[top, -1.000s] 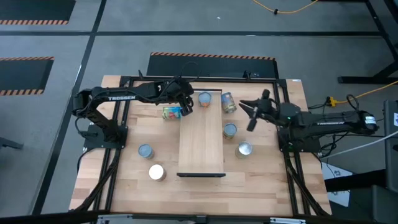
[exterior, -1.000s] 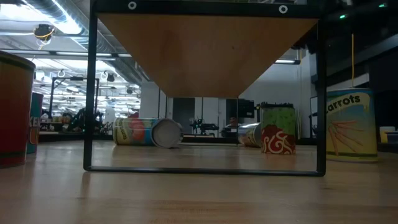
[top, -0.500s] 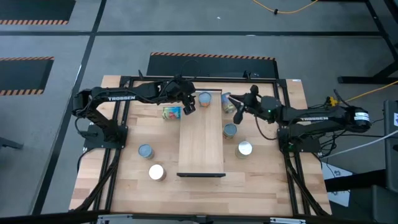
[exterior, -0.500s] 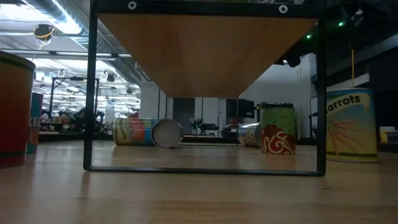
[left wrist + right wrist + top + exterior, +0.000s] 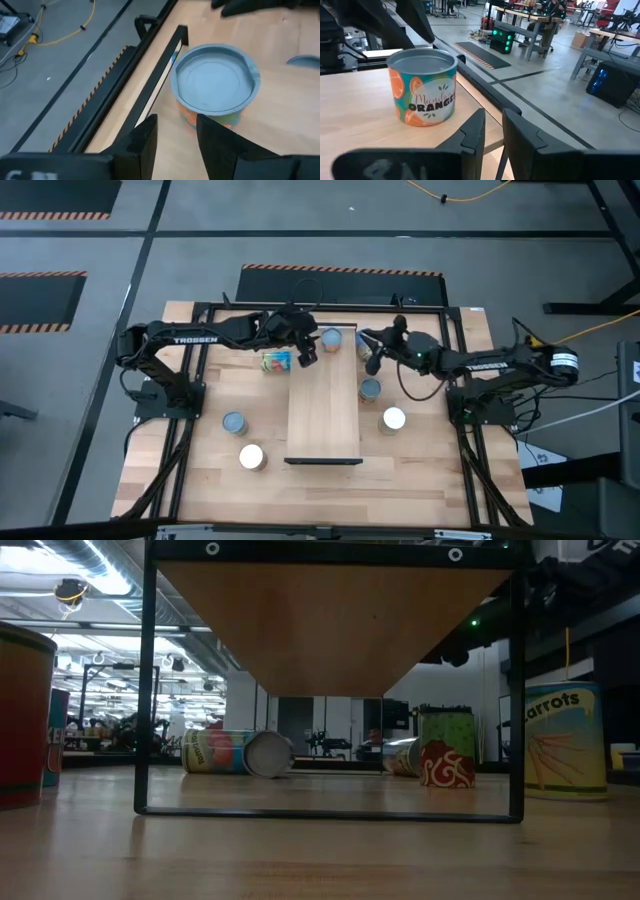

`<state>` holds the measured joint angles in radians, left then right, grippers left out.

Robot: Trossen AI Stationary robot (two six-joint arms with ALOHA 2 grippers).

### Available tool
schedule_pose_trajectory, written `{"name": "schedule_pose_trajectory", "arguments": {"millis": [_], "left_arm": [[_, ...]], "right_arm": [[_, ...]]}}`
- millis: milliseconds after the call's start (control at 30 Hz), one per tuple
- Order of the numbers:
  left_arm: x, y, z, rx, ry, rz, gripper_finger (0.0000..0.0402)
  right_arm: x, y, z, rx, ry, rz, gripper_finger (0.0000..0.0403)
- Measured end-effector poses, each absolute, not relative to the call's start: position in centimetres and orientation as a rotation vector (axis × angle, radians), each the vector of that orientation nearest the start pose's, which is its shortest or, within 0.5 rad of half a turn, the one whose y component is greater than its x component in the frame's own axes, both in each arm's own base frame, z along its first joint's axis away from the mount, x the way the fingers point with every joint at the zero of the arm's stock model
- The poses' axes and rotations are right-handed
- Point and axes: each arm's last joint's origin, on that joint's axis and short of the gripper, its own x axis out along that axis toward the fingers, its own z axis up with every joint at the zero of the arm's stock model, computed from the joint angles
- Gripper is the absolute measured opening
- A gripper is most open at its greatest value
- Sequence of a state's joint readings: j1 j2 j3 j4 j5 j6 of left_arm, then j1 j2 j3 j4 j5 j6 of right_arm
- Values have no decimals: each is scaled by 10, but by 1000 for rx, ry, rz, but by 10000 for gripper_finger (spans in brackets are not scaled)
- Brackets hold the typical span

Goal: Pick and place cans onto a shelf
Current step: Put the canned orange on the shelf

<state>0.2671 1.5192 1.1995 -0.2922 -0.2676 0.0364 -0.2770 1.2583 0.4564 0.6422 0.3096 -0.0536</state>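
Pale wood fills the near part of the table, and four cans are left standing there, presumably waiting their turn. A white-topped can (image 5: 251,456) and a grey-topped can (image 5: 234,423) are set on the left arm's side. Another white-topped can (image 5: 393,419) and a grey-topped one (image 5: 370,389) are set on the right arm's side. The shelf (image 5: 323,420) is laid lengthwise between these pairs, so that it can be reached from both sides. From table height it is seen to be raised on a thin black frame (image 5: 148,690), with the carrots can (image 5: 565,740) standing beside it.

Farther back, a labelled can (image 5: 277,361) is found lying on its side, just beside the shelf's left edge. A second toppled can (image 5: 364,340) is partly hidden under the right arm, close to the shelf's right edge. Both would probably need to be righted or gripped across the body.

At the far end of the shelf an upright orange-labelled can (image 5: 215,82) is seen, just beside the dark lip (image 5: 155,75), and it is judged to be placed already. The left gripper (image 5: 176,131) is held just short of this can, its fingers parted by a modest gap with nothing between them. The right gripper (image 5: 493,122) is pointed at the same can from the other side. Its fingers are only narrowly apart and nothing is clamped. Neither gripper is touching the can, and which can is meant to be taken next cannot be told.
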Motion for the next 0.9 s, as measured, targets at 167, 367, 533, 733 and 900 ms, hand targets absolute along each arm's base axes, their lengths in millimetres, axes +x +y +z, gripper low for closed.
{"name": "schedule_pose_trajectory", "arguments": {"millis": [167,367,533,733,900], "left_arm": [[325,95,295,37,593,503,129],[326,94,297,39,566,508,129],[323,96,300,64,563,595,129],[322,97,296,80,606,637,129],[324,98,291,80,620,638,129]], "right_arm": [[237,-77,201,-58,189,-581,72],[237,-77,201,-58,184,-580,72],[237,-77,201,-58,184,-581,72],[237,-77,201,-58,185,-581,72],[238,-76,201,-55,184,-563,72]]}}
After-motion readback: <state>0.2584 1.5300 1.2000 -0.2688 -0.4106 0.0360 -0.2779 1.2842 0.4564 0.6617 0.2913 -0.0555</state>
